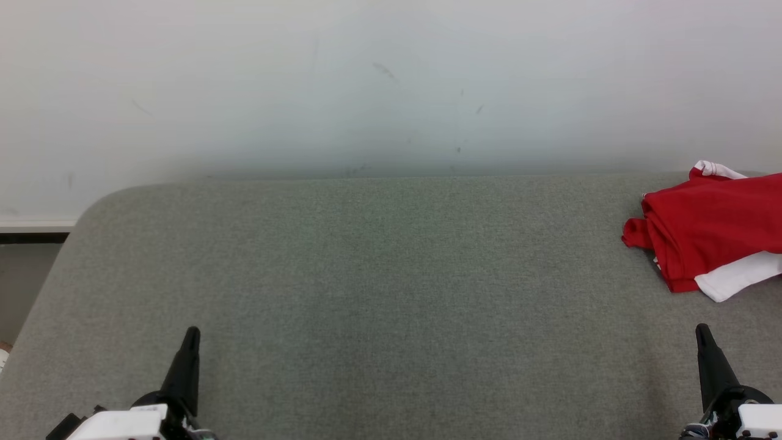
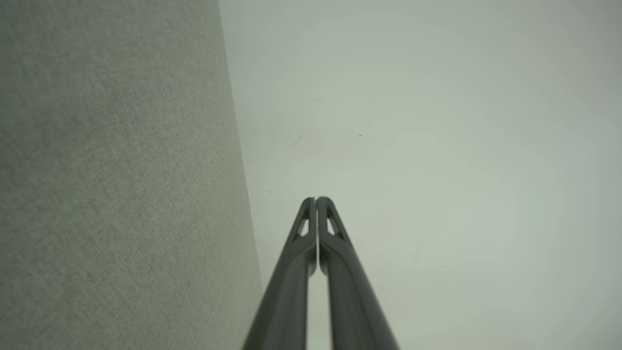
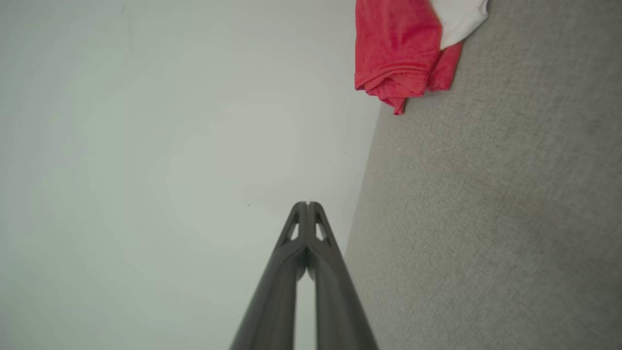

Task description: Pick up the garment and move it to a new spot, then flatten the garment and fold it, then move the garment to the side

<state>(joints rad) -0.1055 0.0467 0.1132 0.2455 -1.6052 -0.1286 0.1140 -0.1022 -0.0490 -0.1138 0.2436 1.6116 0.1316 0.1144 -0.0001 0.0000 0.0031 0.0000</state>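
The red and white cloth garment (image 1: 708,235) lies loosely folded at the far right edge of the grey fabric-covered surface (image 1: 379,275). The task looks either finished or not yet begun; I cannot tell which. A pick-up would call for the right gripper (image 1: 704,335) to spread and reach forward. It and the left gripper (image 1: 191,336) sit near the front edge with fingers pressed together and empty, well apart from the garment.

garment (image 1: 708,235) cut off by right edge, table (image 1: 366,275) sides cropped
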